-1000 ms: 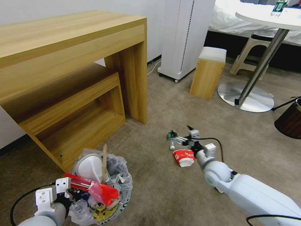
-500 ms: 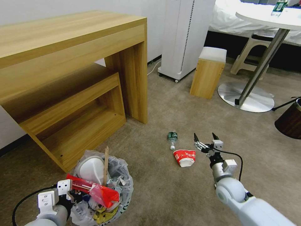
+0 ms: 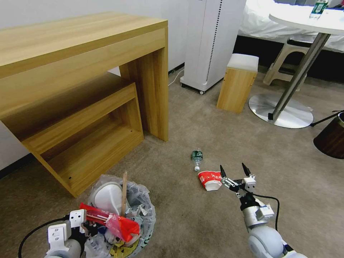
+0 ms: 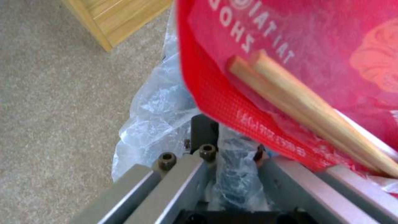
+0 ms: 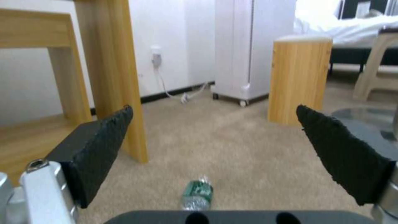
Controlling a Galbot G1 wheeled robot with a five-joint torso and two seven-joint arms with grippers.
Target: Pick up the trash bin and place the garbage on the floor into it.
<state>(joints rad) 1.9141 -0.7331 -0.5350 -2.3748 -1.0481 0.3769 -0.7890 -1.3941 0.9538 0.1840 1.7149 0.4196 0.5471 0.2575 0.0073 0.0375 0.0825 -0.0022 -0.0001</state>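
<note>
The bin [image 3: 138, 218], stuffed with a red wrapper [image 3: 120, 224] and a stick [image 3: 124, 190], sits low by the desk [image 3: 82, 71], its bagged rim pinched by the left gripper [image 4: 215, 155]. On the carpet [image 3: 200, 122] lie a bowl [image 3: 210, 179] and a bottle [image 3: 196, 157]. The right gripper [image 3: 233, 171] hovers beside the bowl, fingers spread wide.

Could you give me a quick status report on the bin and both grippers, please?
Left gripper shut on trash bin rim. Right gripper open, empty, beside the paper bowl. Bottle on the floor. Nothing in the way.
</note>
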